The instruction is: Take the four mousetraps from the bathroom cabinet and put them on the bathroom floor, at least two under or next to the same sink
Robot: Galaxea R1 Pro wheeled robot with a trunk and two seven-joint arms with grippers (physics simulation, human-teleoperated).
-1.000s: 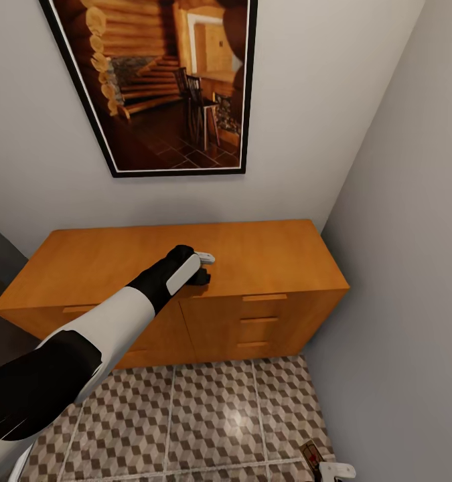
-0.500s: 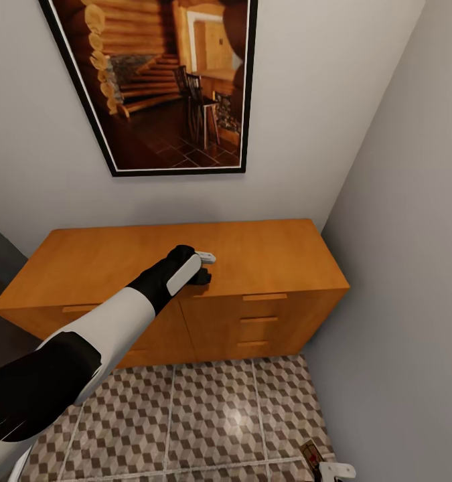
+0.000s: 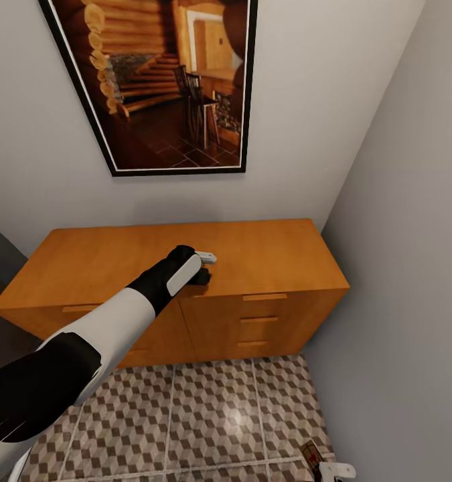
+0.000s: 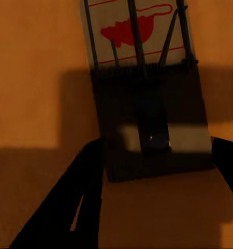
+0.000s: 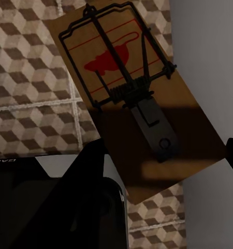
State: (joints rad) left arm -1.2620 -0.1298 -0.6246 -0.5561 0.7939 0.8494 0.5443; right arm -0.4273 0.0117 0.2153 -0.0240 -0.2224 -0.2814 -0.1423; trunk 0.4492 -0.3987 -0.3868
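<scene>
A mousetrap, a brown board with dark wire and a red mouse print, lies flat on the orange-brown cabinet top. My left gripper reaches down onto that top. In the left wrist view the left gripper has a finger against each long edge of the trap, shut on it. A second mousetrap hangs tilted above the cube-patterned bathroom floor, and my right gripper is shut on it. In the head view that mousetrap and the right gripper sit at the bottom right. The sink is out of view.
A large framed picture hangs on the wall above the cabinet. A grey side wall closes in the right, close to my right gripper. Drawer fronts with bar handles face the tiled floor.
</scene>
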